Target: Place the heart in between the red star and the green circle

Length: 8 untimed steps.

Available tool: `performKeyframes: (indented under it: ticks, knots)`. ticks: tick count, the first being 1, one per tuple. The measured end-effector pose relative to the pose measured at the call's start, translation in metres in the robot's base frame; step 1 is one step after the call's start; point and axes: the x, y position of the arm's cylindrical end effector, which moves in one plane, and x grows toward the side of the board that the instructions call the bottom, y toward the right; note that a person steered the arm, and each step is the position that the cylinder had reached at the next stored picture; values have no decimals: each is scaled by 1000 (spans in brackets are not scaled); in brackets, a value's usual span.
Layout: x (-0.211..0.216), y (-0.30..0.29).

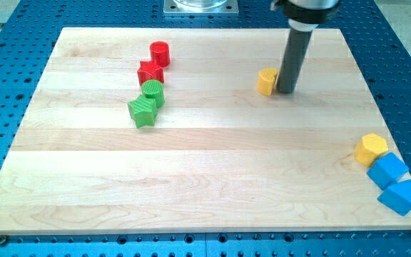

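Risk first: red star point(150, 72) and green circle point(153, 92) sit touching or nearly so, stacked in a short column with the red cylinder point(160, 53) above and the green star point(143, 111) below, so there looks to be no open slot for the yellow heart point(267, 81) to enter. Driving the heart straight in from the view's right would likely shove one or both markers aside, or knock the green star, and the "between" relation would then be made by scattering rather than placing. Second risk: contact is on the heart's right flank only; a rounded block pushed off-centre may rotate and slip past my tip point(286, 91), toward the view's top or bottom. Heart position: immediately to the view's left of my tip, touching it or just shy; I cannot tell which. The red/green column lies well apart from my tip, further to the view's left and at roughly the same height in the view. Yellow hexagon-like block point(370, 148) and two blue blocks point(387, 170) point(399, 196) are far off toward the view's bottom right, out of the path. Arm pose: rod upright, descending from the view's top edge, its end on the board point(191, 185). No fingers on this rig, so nothing to open or close; a plain rod, gripping nothing.
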Motion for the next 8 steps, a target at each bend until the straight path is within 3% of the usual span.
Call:
performKeyframes:
  ticks: [2, 4, 8]
  knots:
    - [-7, -86]
    - [-14, -101]
    - [-3, -200]
